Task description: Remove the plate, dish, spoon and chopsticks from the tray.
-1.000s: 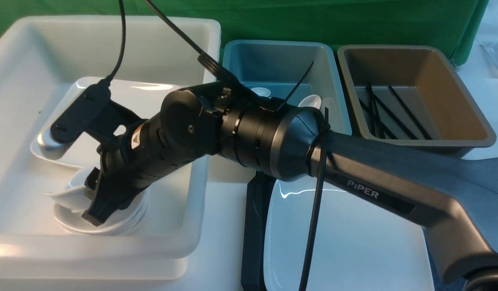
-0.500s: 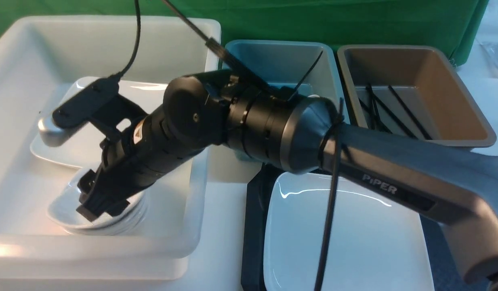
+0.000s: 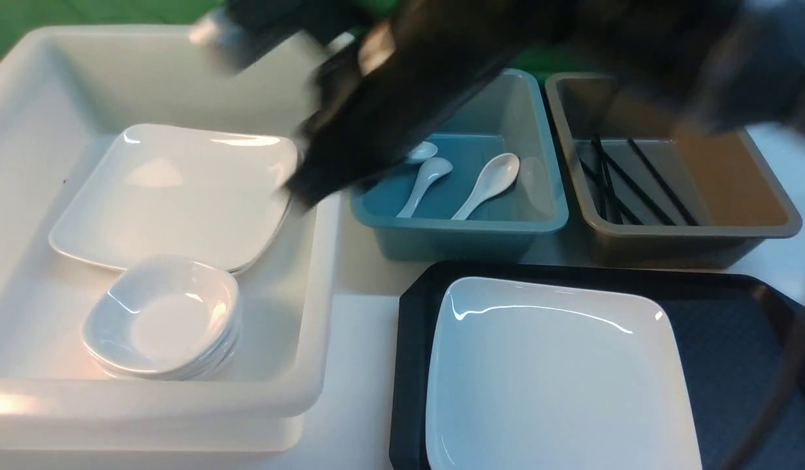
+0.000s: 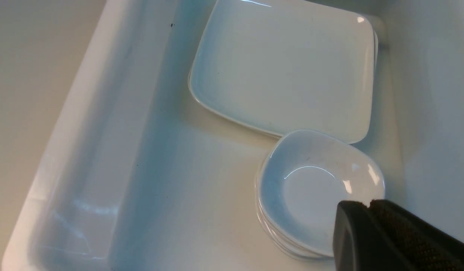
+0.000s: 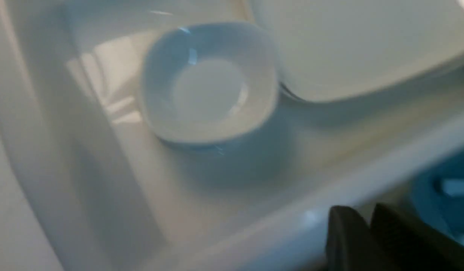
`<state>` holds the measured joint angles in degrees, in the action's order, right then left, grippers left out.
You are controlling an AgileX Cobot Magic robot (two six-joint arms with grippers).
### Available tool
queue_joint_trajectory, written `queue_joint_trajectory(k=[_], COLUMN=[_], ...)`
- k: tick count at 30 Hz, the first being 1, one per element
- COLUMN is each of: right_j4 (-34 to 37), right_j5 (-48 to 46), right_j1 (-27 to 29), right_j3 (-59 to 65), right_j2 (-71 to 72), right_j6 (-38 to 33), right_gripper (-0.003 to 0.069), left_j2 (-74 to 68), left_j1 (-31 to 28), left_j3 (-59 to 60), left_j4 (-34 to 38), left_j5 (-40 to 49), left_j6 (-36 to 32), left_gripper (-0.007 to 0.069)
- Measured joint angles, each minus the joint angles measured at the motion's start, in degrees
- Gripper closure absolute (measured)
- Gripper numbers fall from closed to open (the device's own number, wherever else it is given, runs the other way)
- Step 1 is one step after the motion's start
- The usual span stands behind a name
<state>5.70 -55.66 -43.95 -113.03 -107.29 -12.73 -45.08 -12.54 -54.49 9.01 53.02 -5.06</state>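
Observation:
The large white plate (image 3: 552, 372) lies on the black tray (image 3: 728, 313). A stack of small white dishes (image 3: 160, 320) sits in the white tub and shows in the left wrist view (image 4: 314, 188) and the right wrist view (image 5: 209, 82). The spoon (image 3: 487, 183) lies in the blue tub. The chopsticks (image 3: 637, 183) lie in the brown tub. My right gripper (image 3: 301, 192) is blurred, raised over the white tub's right wall, its jaws together and empty (image 5: 361, 210). My left gripper (image 4: 369, 203) is shut and empty held high, away from the dish stack.
The white tub (image 3: 23, 85) also holds a stack of large square plates (image 3: 180, 196). The blue tub (image 3: 539, 130) holds two smaller spoons, one of them (image 3: 428, 176) beside the big one. The brown tub (image 3: 768, 189) stands at the back right. My right arm crosses above the tubs.
My right gripper has lifted off the dish stack and swung up and to the right, in blur. The dish it was at now rests on the stack.

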Motion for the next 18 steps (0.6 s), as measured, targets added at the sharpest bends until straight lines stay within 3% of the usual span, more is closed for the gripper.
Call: queue_joint_trajectory(k=[4,6,9,10,11,14,18], right_j4=[-1.6,-1.4,-0.4,-0.4,0.2,4.5,13.3], right_j5=[-11.1,-11.1,-11.1,-11.1,-11.0,-9.2,-1.2], right_j1=[14.0,16.4,27.3,27.3,31.0,40.7,48.6], right_j3=[0.8,1.6,9.2,9.8,13.5,25.7,39.6], right_j2=[6.7,7.8,13.0,13.0,14.3,17.9,17.5], right_j6=[2.3,2.5,2.7,2.7,2.7,2.7,0.1], right_gripper=[0.0636,0.0638,0.0640,0.0640,0.0640,0.0640,0.0617], left_j2=[0.0,0.0,0.0,0.0,0.0,0.0,0.0], left_j1=[0.0,0.0,0.0,0.0,0.0,0.0,0.0], left_j3=[0.0,0.0,0.0,0.0,0.1,0.1,0.1], left_j4=[0.0,0.0,0.7,0.8,1.4,3.5,4.1], left_j5=[2.0,2.2,2.2,2.2,2.2,2.2,2.2], left_j6=[-1.9,-2.2,-2.5,-2.5,-2.6,-3.8,-4.3], left_gripper=[0.0609,0.0609,0.0609,0.0609,0.0609,0.0609,0.0609])
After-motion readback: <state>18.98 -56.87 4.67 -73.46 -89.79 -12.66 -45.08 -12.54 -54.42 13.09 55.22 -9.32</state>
